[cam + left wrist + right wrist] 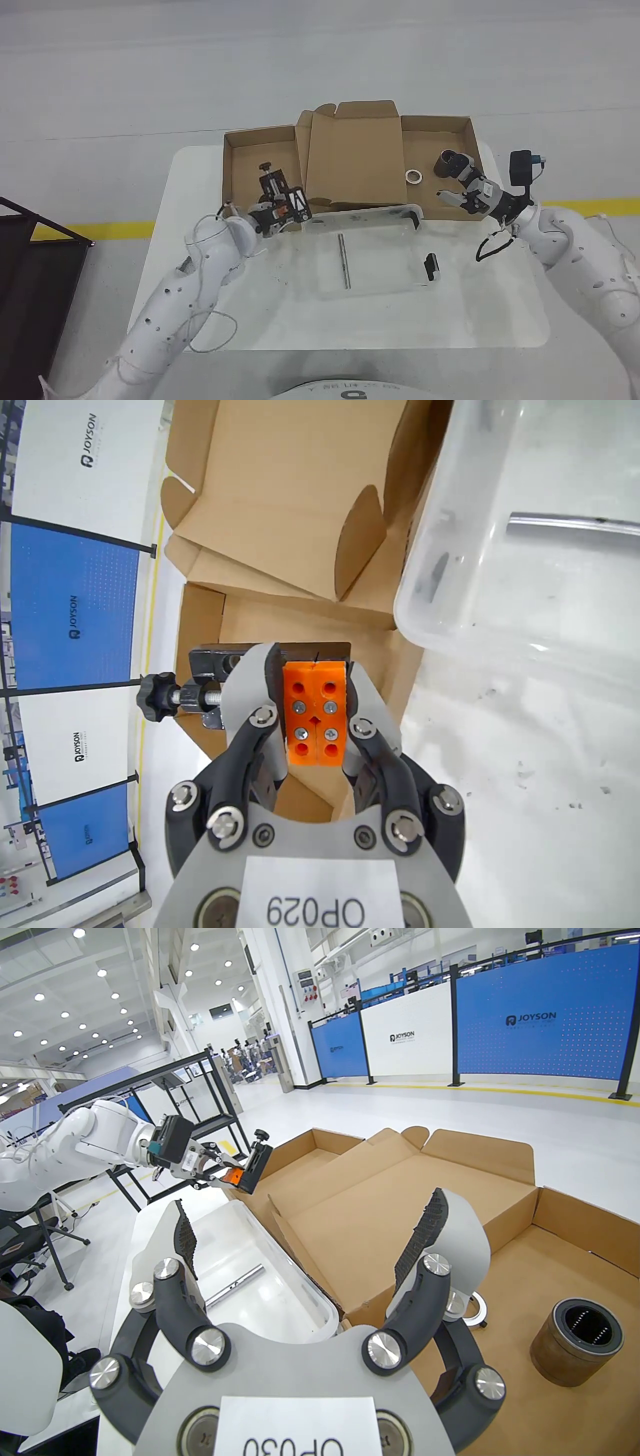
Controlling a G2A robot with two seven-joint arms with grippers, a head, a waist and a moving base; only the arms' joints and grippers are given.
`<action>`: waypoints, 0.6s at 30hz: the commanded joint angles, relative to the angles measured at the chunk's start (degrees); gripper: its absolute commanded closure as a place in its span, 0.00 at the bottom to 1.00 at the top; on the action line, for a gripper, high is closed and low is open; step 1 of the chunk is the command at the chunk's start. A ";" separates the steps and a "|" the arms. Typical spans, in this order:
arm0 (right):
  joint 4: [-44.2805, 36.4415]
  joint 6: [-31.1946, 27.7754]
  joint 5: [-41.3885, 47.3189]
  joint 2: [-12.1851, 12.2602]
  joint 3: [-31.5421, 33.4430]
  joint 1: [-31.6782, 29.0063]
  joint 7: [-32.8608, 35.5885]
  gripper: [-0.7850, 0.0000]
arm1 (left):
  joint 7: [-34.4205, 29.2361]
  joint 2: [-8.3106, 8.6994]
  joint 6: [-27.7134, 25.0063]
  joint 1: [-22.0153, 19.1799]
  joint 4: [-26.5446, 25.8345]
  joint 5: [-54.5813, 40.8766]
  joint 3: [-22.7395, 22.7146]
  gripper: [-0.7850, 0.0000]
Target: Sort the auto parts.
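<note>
A brown cardboard box (352, 150) lines the white table's (195, 190) far edge. A clear plastic bin (385, 262) lies before it, thin metal rod (344, 261) inside. A white ring (414, 176) lies in the box's right compartment.

A pale, glossy floor (300, 60) is seen around the white counter (480, 310), and a yellow line (120, 229) is painted across it. The hall is bounded by blue and white partition panels (525, 1028) held between black posts (454, 1023). Rows of round ceiling lights (102, 973) are lit overhead. A black metal rack (25, 290) is stood near the counter.
</note>
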 commanded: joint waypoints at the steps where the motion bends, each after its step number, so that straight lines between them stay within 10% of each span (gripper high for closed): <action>1: -0.01 0.00 -0.02 0.00 0.00 -0.01 -0.03 0.00 | 0.60 -0.32 0.25 -1.00 1.79 -0.26 1.12 1.00; 7: -0.01 0.00 -0.02 0.00 0.00 -0.01 -0.03 0.00 | 0.04 -1.14 0.70 -3.53 4.73 -1.10 3.03 1.00; 10: -0.01 0.00 -0.02 0.00 0.00 -0.01 -0.03 0.00 | -1.38 -1.36 1.43 -4.03 5.17 -0.97 3.18 0.00; 18: -0.01 0.00 -0.02 0.00 0.00 -0.01 -0.03 0.00 | -3.47 -1.28 1.75 -3.12 2.33 -0.85 1.67 0.00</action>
